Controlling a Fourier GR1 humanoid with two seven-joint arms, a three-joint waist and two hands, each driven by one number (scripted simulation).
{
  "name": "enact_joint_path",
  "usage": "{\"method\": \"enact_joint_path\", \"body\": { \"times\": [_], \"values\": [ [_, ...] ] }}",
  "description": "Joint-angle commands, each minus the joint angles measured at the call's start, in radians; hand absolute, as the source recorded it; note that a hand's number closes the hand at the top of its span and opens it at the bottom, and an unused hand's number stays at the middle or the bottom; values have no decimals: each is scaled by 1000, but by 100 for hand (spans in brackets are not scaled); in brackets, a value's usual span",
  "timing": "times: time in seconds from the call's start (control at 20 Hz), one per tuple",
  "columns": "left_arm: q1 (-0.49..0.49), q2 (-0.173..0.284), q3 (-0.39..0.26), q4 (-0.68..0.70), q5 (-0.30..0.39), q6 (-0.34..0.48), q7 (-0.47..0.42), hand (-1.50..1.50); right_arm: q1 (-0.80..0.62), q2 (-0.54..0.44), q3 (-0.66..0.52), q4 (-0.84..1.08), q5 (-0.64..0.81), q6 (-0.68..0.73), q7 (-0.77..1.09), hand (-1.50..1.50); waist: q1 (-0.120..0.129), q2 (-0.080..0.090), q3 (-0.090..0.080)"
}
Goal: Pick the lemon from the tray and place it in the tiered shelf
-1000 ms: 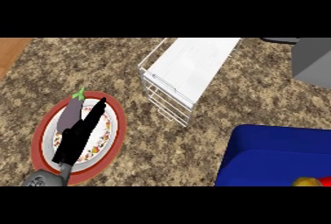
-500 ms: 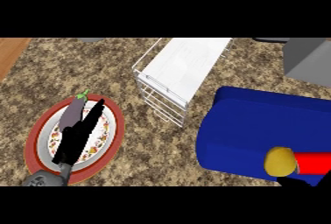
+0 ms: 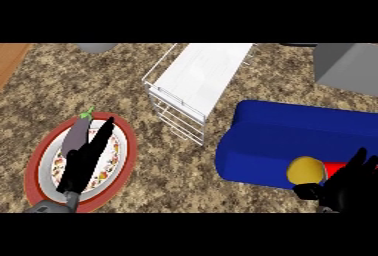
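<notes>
Now the yellow lemon lies in the blue tray, just beside the right hand, whose fingers are spread and hold nothing. Left hand rests flat, fingers straight, over the plate; the white tiered shelf stands between them on the counter.

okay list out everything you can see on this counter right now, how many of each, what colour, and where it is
Lemon: one, yellow, in the tray's near part.
Tray: one, blue, right.
Red object: one, in the tray beside the lemon.
Tiered shelf: one, white wire, centre top.
Plate: one, red rim, patterned white centre, left.
Eggplant: one, purple, green stem, on the plate.
Grey box: one, top right.
Left robot hand: black, open, over the plate.
Right robot hand: black, beside the lemon.
</notes>
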Motion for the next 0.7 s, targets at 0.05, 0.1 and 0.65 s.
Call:
{"method": "enact_joint_path", "body": {
  "times": [0.05,0.1,0.65],
  "values": [
    [16,6,27,10,11,-24,19,0,-103,59,-46,60,37,134,153,-150,-10,2,-3],
    [26,-6,1,-18,-14,-2,35,0,-126,59,-46,125,43,107,167,-150,-5,3,-3],
    [18,-25,63,43,-39,-42,1,0,-149,61,-151,174,23,108,74,-150,-14,2,-3]
  ]
}}
